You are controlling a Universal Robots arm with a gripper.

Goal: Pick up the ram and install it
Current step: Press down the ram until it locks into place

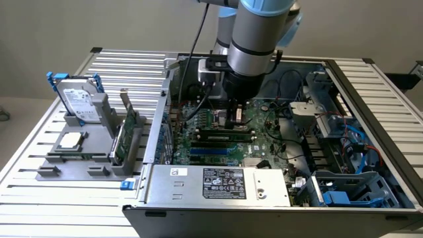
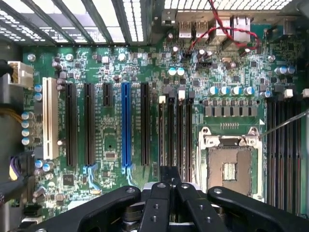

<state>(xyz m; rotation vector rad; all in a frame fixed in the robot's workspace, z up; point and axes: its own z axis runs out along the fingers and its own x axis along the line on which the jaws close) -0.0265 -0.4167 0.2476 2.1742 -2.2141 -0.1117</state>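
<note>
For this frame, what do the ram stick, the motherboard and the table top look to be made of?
The ram: green circuit board with dark chips, matte, lying along a slot under the shut gripper; too small to tell more.
Motherboard: green laminate with a slight sheen, black and blue plastic slots, silvery capacitor caps.
Table: pale metal slats, probably aluminium, judging by the brushed, light-reflecting ribs.

Open PC case (image 1: 370, 94); hard drive (image 1: 78, 101) upright in holder (image 1: 79, 158).

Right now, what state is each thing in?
End effector: shut, over the memory slots.
Ram: on edge along a slot; seating unclear.
Processor socket: empty.
Case: side open.
Hard drive: upright in its stand.
Expansion card: upright in its stand.
</note>
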